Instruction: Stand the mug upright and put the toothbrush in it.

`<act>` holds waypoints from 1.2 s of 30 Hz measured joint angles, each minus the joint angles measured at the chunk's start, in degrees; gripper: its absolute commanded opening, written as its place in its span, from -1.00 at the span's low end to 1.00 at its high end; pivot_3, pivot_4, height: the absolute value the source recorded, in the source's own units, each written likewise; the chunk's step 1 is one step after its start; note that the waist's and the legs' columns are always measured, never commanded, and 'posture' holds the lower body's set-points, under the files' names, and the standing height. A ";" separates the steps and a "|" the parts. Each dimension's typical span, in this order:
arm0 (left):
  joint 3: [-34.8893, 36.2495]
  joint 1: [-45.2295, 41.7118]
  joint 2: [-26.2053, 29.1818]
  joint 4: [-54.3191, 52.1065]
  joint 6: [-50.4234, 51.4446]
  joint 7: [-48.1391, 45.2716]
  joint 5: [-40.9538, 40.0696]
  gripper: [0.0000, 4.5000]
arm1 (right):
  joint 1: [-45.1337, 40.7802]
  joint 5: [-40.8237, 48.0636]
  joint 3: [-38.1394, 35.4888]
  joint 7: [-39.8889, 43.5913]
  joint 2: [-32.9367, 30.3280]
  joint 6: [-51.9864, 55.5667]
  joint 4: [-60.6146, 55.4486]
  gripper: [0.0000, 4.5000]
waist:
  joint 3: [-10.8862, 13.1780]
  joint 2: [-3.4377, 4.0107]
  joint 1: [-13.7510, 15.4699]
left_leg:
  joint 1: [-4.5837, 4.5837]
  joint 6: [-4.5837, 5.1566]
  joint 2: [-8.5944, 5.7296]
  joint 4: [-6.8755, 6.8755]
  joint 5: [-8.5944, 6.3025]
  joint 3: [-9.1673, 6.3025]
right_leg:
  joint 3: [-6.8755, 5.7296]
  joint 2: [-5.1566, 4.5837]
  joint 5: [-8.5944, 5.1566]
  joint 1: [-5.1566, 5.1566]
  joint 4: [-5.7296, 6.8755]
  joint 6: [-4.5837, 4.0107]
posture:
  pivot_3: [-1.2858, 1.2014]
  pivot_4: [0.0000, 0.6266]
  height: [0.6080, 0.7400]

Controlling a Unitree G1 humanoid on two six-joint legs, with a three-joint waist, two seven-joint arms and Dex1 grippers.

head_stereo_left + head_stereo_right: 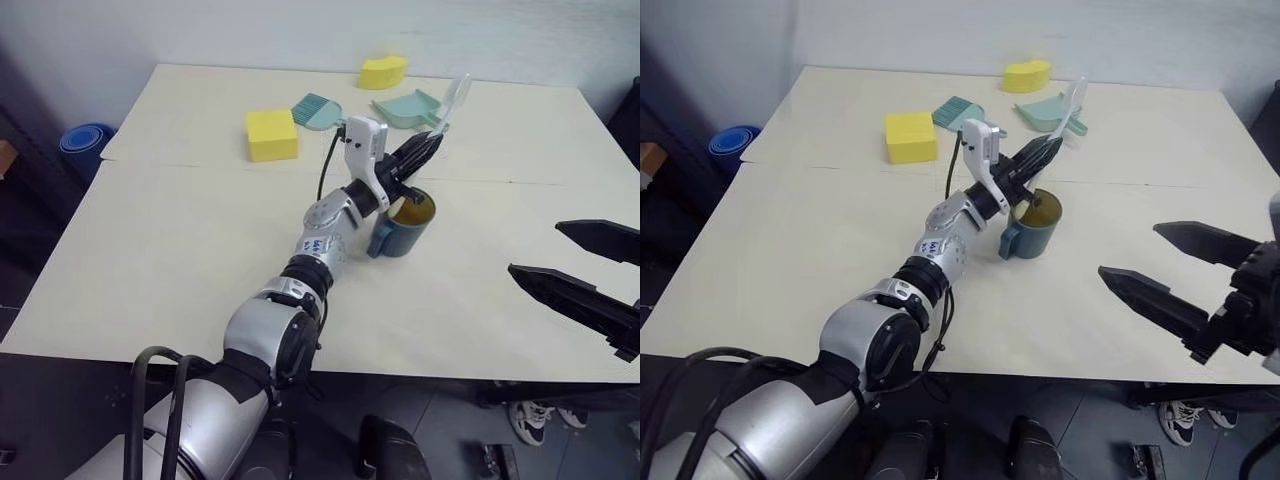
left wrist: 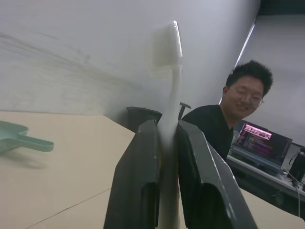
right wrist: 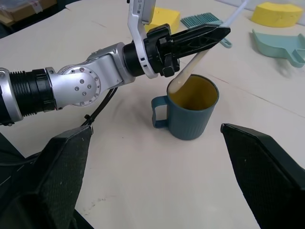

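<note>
two pincers: my left pincer [image 3: 202, 40] grips the toothbrush [image 3: 188, 76] over the upright mug [image 3: 190, 114] mid-counter [image 1: 150, 250]; my right pincer [image 1: 1180, 265] gapes wide near the counter's near edge.

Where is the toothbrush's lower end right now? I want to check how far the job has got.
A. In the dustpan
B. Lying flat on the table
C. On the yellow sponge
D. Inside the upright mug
D: the toothbrush, between the left pincer's fingers, slants down into the upright mug.
</note>
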 measured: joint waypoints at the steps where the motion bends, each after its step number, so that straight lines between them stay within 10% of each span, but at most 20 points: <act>1: 0.11 0.00 -0.01 0.00 0.37 -0.43 -0.06 -0.21 | 0.09 0.10 -0.33 -0.07 0.00 -0.30 -0.01 1.00 | 0.00 0.00 0.04 | 0.00 0.00 0.00 0.00 0.00 0.00 | 0.00 0.00 0.00 0.00 0.00 0.00 | 0.03 -0.52 1.00; 10: 0.18 -0.05 2.31 -1.00 4.42 -3.79 -0.66 0.99 | -0.08 -0.73 0.40 0.95 0.00 -1.81 -0.06 1.00 | 0.00 0.00 0.02 | 0.00 0.00 0.00 0.00 0.00 0.02 | 0.00 0.01 0.00 0.00 0.02 0.00 | 0.03 -0.52 1.00; 16: -3.18 1.26 14.05 -17.13 22.76 -17.78 -3.26 1.00 | -0.76 -7.14 4.12 5.47 0.11 -2.04 0.55 1.00 | -0.01 0.02 -1.21 | 0.08 -0.02 0.03 -0.04 0.01 0.04 | 0.02 0.02 0.00 -0.03 0.10 -0.01 | 0.03 -0.52 1.00; 22: -11.04 13.77 47.20 -44.68 44.55 -41.59 -5.38 1.00 | -2.09 -24.44 14.39 16.28 0.58 -3.53 6.96 1.00 | -0.05 0.12 -3.65 | 0.26 -0.21 0.16 -0.09 -0.01 0.01 | 0.04 0.15 0.00 -0.11 0.44 0.00 | 0.03 -0.52 1.00; 27: -12.38 17.97 59.69 -52.70 46.87 -47.79 -6.53 1.00 | -8.36 -35.59 24.87 22.30 0.22 -7.53 13.21 1.00 | -0.05 0.12 -1.82 | 0.12 -0.21 0.09 0.21 -0.04 -0.11 | 0.14 0.12 0.00 0.04 0.29 0.00 | 0.03 -0.52 1.00; 36: -12.52 24.75 64.02 -61.79 47.67 -47.66 -8.53 1.00 | -19.68 -44.14 39.23 27.72 0.18 -10.62 20.22 1.00 | -0.03 0.16 -2.10 | 0.13 -0.23 0.12 0.20 -0.05 -0.02 | 0.06 0.13 0.00 -0.03 0.38 0.00 | 0.03 -0.52 1.00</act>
